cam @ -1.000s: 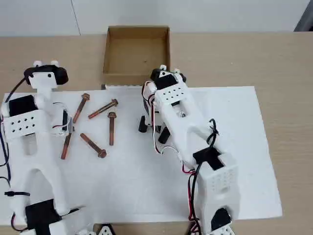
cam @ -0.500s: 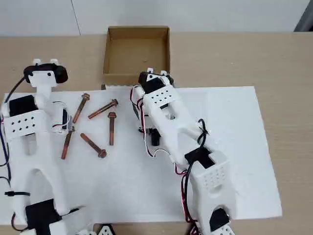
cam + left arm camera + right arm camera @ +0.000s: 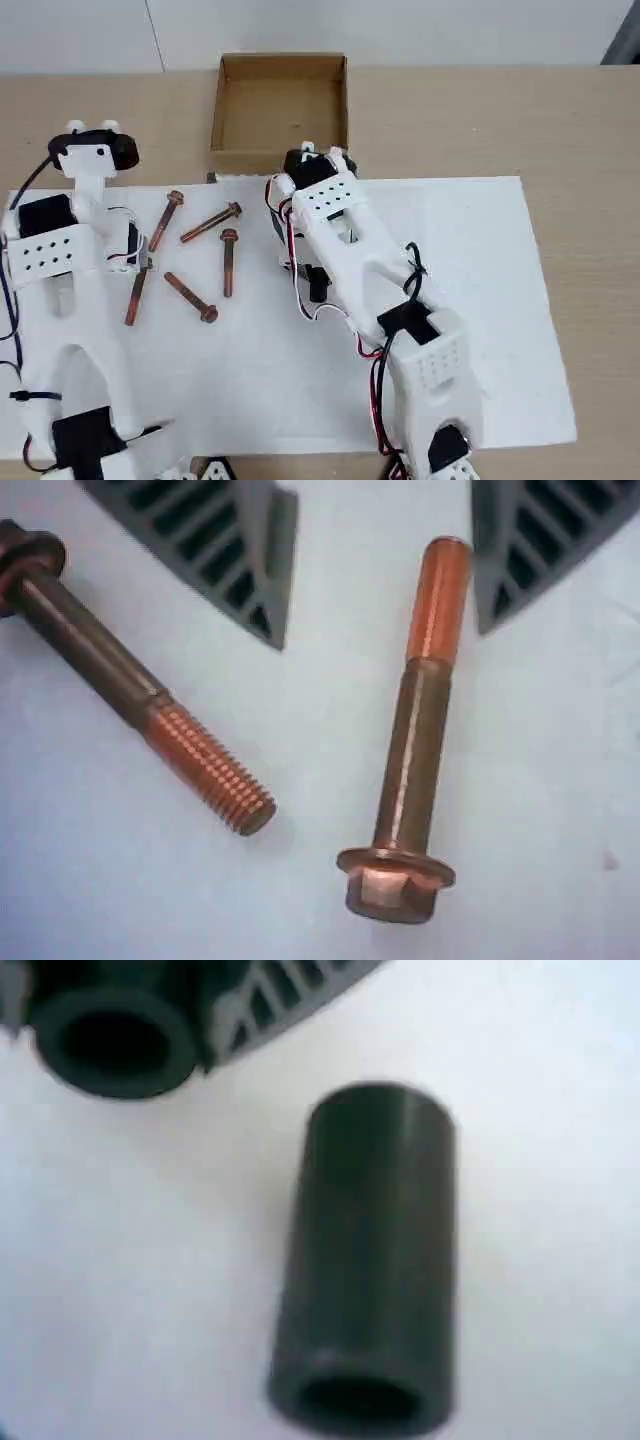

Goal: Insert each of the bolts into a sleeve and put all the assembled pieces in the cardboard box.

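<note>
Bolts (image 3: 412,730): we see copper-coloured metal with a dull sheen, smooth on the shanks and rough on the threads.
Sleeves (image 3: 372,1260): they look to us like black plastic, smooth, with a faint satin sheen.
Box (image 3: 216,110): brown cardboard, matt.
Sheet (image 3: 480,250): white, matt and smooth; we take it for paper.
Table (image 3: 580,120): light wood-look top, smooth, low gloss.
Arms (image 3: 360,240): white plastic, matt.
Left gripper (image 3: 378,635): we see its fingers (image 3: 215,540) as dark grey plastic, ribbed, matt.
</note>
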